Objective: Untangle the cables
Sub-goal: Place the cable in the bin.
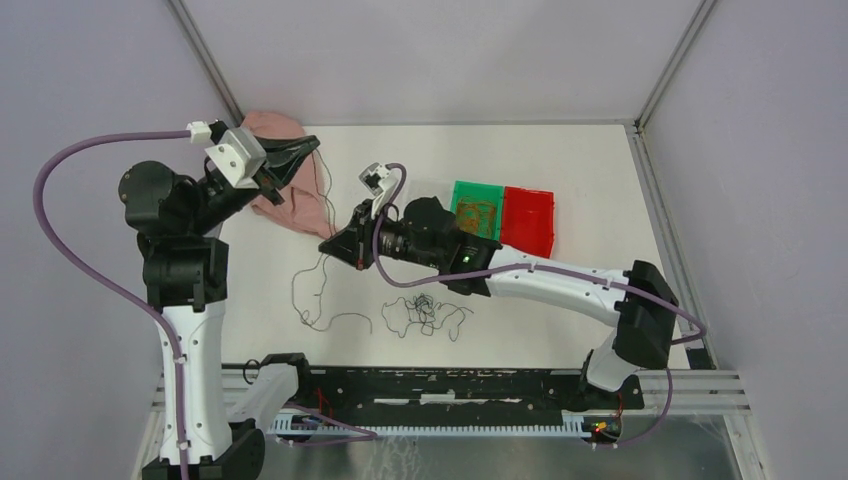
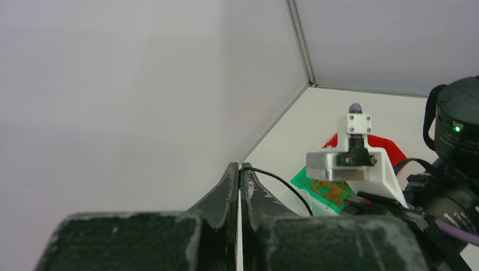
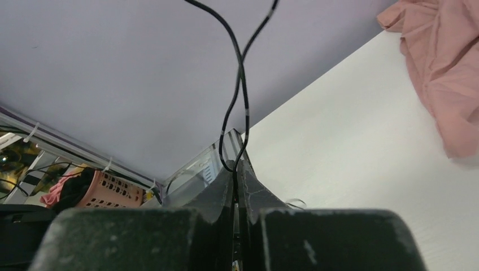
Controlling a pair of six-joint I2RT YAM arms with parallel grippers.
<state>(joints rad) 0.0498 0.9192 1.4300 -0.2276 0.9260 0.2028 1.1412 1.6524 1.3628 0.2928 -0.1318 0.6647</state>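
Cables [image 1: 420, 312]: main wad lies on the table [image 1: 580, 165] toward its near edge, below the right claw [image 1: 326, 243]. One separate black strand [image 3: 240, 84] rises from the table left of it, pinched in the right claw's pressed-together jaws, and runs on to the left claw [image 1: 314, 147], which is raised over the pink cloth [image 1: 290, 205] and also clamped on it.

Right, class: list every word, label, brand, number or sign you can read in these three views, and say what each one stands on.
No text can be read in any view.
Pale print on the black joint housing, left wrist view: too blurred to read.
Green bin and red bin, top view: no lettering visible.
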